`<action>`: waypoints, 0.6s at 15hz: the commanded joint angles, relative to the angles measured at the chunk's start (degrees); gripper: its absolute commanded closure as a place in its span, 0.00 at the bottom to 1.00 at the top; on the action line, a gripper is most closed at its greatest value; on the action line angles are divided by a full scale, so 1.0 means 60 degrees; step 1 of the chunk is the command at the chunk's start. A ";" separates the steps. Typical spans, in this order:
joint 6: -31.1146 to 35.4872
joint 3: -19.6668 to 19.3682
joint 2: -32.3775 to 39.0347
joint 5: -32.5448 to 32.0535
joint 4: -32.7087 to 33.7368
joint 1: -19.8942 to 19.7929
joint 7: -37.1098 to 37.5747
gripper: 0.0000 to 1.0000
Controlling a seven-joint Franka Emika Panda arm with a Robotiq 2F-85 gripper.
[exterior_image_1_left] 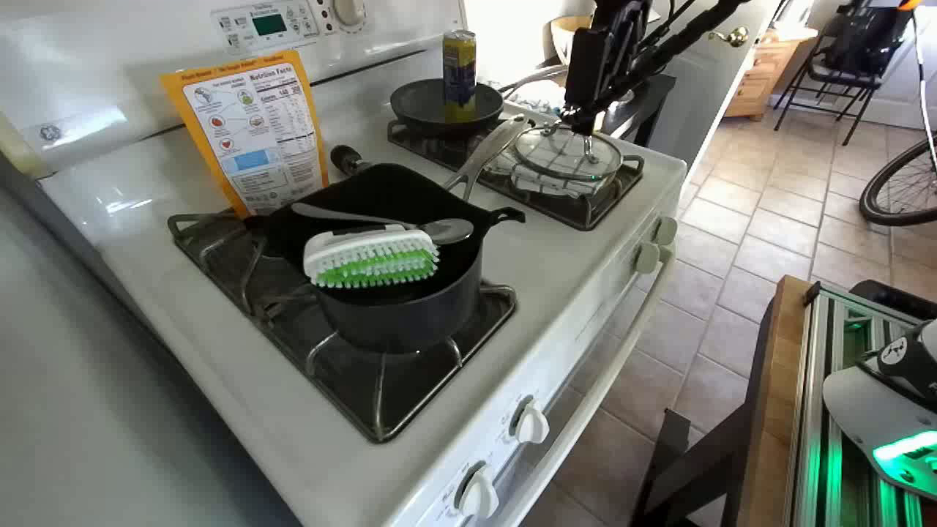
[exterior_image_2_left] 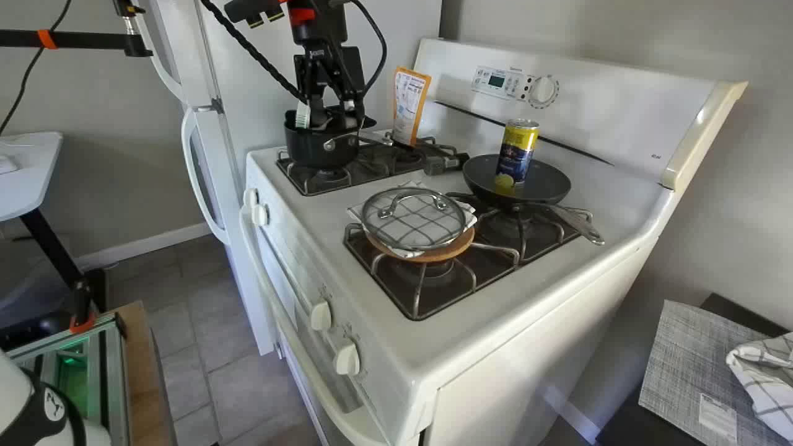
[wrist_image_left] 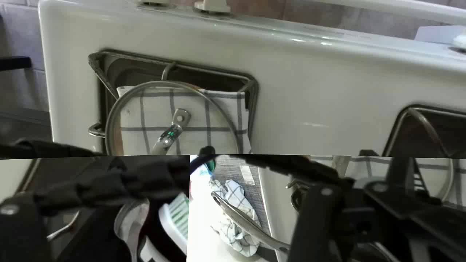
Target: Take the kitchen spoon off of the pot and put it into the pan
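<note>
white stove enamel (exterior_image_1_left: 549, 241) gives us a flat strip between pot (exterior_image_1_left: 402, 322) and glass lid (exterior_image_1_left: 556, 150); a can (exterior_image_1_left: 460, 77) stands in the pan (exterior_image_1_left: 417, 102), dark base showing around it. our exterior views disagree whether the claw (exterior_image_2_left: 336, 116) hangs by lid or pot, but we see its fingers spread. silvery, with a shiny bowl, the kitchen spoon (exterior_image_1_left: 448, 232) lies across the pot's mouth beside a green-bristled brush (exterior_image_1_left: 370, 256).

A round clear-glass lid (exterior_image_2_left: 414, 222) lies on a white grey-checked cloth (wrist_image_left: 235, 105); a yellow-and-blue metal can (exterior_image_1_left: 460, 77) stands upright.
</note>
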 commanded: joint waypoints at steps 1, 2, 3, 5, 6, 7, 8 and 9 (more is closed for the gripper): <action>-0.0034 -0.0220 0.0022 -0.0063 0.0023 0.0247 0.0055 0.00; -0.0034 -0.0219 0.0022 -0.0063 0.0023 0.0247 0.0055 0.00; -0.0033 -0.0220 0.0022 -0.0063 0.0023 0.0247 0.0055 0.00; -0.0034 -0.0220 0.0022 -0.0063 0.0024 0.0247 0.0055 0.00; -0.0034 -0.0220 0.0022 -0.0063 0.0024 0.0247 0.0055 0.00; 0.0597 -0.0223 0.0017 -0.0008 -0.0087 0.0346 -0.0237 0.00; 0.1075 -0.0165 0.0177 0.0018 -0.0045 0.0507 -0.0584 0.00; 0.1509 -0.0109 0.0316 0.0013 0.0015 0.0641 -0.0811 0.00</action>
